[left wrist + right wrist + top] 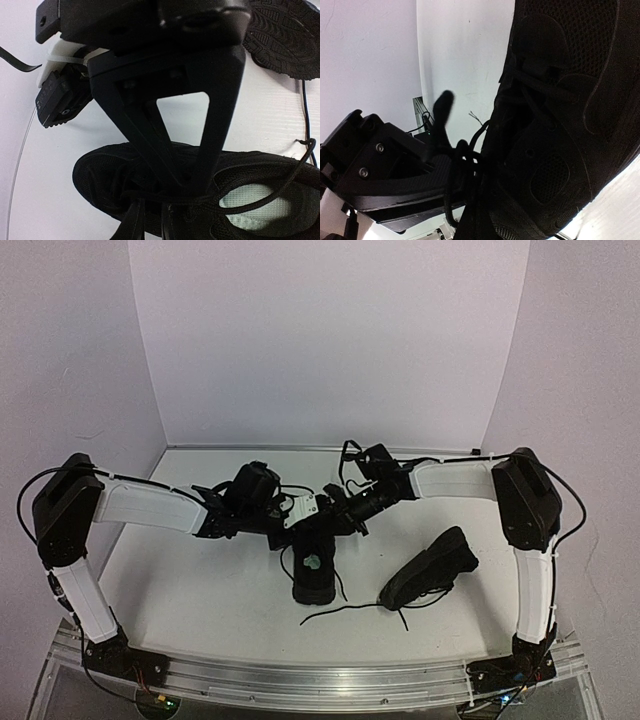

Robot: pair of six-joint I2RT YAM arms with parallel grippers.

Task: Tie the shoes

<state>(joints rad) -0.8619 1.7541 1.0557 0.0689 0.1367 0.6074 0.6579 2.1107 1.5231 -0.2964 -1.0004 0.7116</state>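
Note:
One black shoe stands in the middle of the table, its pale insole showing. The other shoe lies tipped on its side to the right, and its sole shows in the left wrist view. Both grippers meet low over the middle shoe's laces. My right gripper has its fingers closed to a point on a taut black lace that crosses the shoe's opening. My left gripper sits just beside it, its fingers slightly apart with the lace running past their tips. In the right wrist view the shoe fills the frame beside bunched laces.
Loose lace ends trail across the white table in front of both shoes. White walls close in the back and sides. The aluminium rail with the arm bases runs along the near edge.

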